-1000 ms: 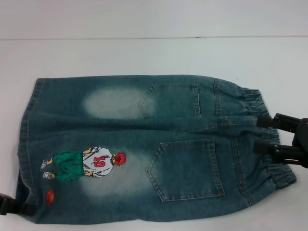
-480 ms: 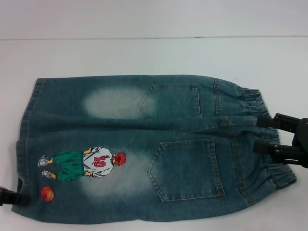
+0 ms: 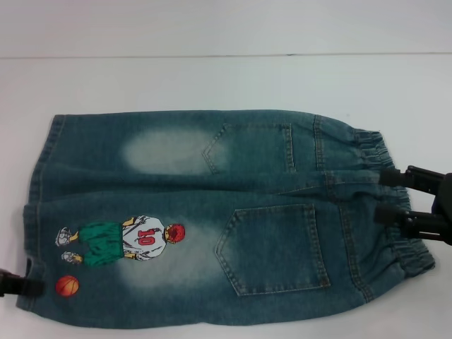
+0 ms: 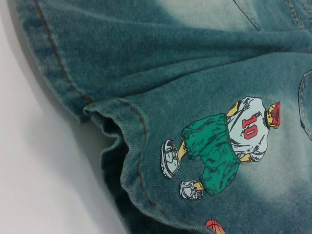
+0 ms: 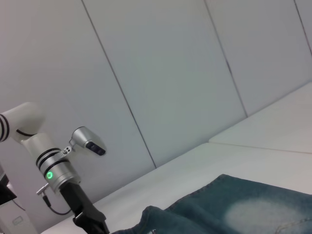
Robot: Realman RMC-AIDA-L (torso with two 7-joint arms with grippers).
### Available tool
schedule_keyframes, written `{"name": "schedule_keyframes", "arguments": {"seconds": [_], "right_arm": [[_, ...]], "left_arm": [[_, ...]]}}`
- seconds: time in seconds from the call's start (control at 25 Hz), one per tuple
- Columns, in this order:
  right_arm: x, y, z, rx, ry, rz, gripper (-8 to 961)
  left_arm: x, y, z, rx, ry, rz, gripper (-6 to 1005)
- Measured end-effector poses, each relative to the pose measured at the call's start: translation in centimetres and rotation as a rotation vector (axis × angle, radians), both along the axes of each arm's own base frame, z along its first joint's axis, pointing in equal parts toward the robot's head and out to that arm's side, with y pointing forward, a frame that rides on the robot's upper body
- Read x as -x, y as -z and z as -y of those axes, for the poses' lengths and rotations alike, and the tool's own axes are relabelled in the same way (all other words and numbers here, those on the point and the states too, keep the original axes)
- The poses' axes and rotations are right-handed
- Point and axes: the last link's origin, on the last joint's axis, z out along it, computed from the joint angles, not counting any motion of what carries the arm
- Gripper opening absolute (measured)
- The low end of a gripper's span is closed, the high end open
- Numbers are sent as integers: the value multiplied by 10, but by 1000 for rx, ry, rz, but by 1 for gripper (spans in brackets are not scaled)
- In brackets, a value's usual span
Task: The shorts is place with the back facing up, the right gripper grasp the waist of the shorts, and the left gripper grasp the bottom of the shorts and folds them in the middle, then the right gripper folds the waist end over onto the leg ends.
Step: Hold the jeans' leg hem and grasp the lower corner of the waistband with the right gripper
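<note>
On the white table (image 3: pixel 212 78), findings as follows.

Shorts (image 3: pixel 212 212): spread flat, back side up, lying crosswise before the robot with the legs toward its left and the waist toward its right. Two patch back pockets (image 3: pixel 275 247) face up; pale bleached patches sit beside them.

Print: cartoon player numbered 10 (image 3: pixel 120 244) on the nearer leg, with an orange ball (image 3: pixel 67 286) just beside the hem. The left wrist view shows the same figure (image 4: pixel 222 146) close up.

Bottom of the shorts (image 3: pixel 32 212): both hems at the robot's left. In the left wrist view the nearer leg's hem (image 4: pixel 131 161) is lifted and curled a little, with a dark gap under it; the farther hem lies flat.

Waist end (image 3: pixel 395 212): puckered elastic band at the robot's right, resting on the table.

Right gripper (image 3: pixel 392 195): at the waist end, two black prongs spread apart, one above the other in the head view, their tips hovering above the elastic band. Jaws open; nothing clamped.

Left gripper (image 3: pixel 18 284): at the near hem corner, only a black tip in the head view, touching the denim edge beside the ball. The right wrist view shows its silver wrist with green ring (image 5: pixel 51 174) standing over the far end of the shorts. Jaw state: closed, most likely on the hem.
</note>
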Motion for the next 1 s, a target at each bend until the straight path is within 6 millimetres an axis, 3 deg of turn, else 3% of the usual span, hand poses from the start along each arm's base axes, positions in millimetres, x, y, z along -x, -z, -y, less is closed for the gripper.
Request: {"name": "schedule_keyframes", "arguments": {"seconds": [0.32,0.56,1.0], "right_arm": [[-21,-10,12,-64,115,-11,883],[-43,-19,34,-122,222,-28,883],[-67,-5,62,-18,392,15,882]], "left_arm": [[0,0,2,2,-9,6,42],[0,0,1,-1,-12,6,40],[-5,-1,-4,0,-11,9,41]]}}
